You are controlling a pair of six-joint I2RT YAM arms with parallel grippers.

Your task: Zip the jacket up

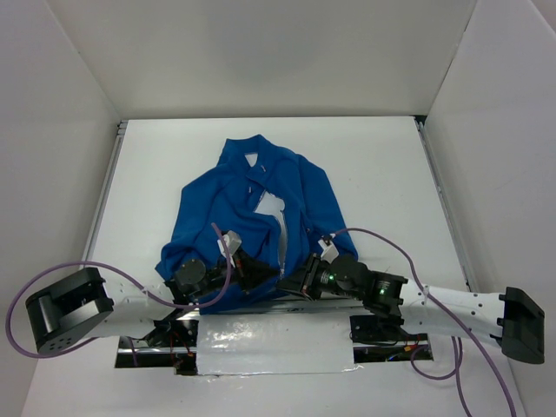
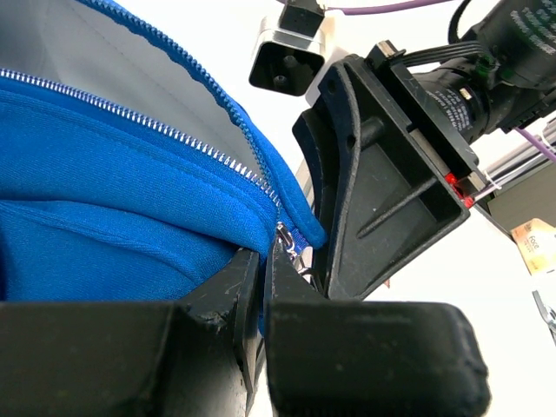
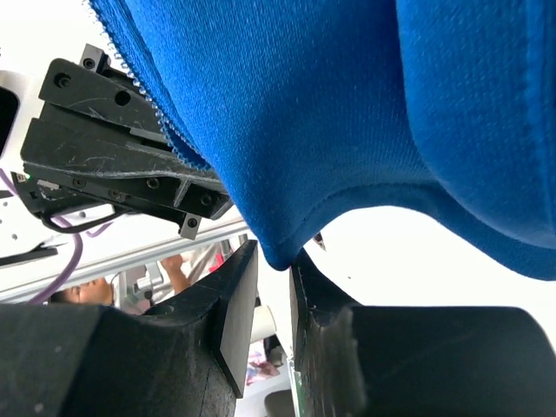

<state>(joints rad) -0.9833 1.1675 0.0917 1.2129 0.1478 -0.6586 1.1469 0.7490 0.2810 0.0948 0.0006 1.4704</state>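
Observation:
The royal-blue jacket (image 1: 252,200) lies on the white table, its front open and white lining showing along the light zipper (image 1: 282,234). My left gripper (image 1: 258,269) is at the bottom hem. In the left wrist view it (image 2: 265,261) is shut on the hem right at the zipper's lower end, where the teeth (image 2: 156,126) run down to a small metal piece (image 2: 289,236). My right gripper (image 1: 297,280) is just right of it. In the right wrist view it (image 3: 274,261) is still part open around the lower corner of the other front panel (image 3: 347,104) at its fingertips.
White walls enclose the table on three sides. A strip of silver tape (image 1: 274,343) covers the near edge between the arm bases. Purple cables (image 1: 52,278) loop from both arms. The two grippers nearly touch; the right one (image 2: 382,174) fills the left wrist view.

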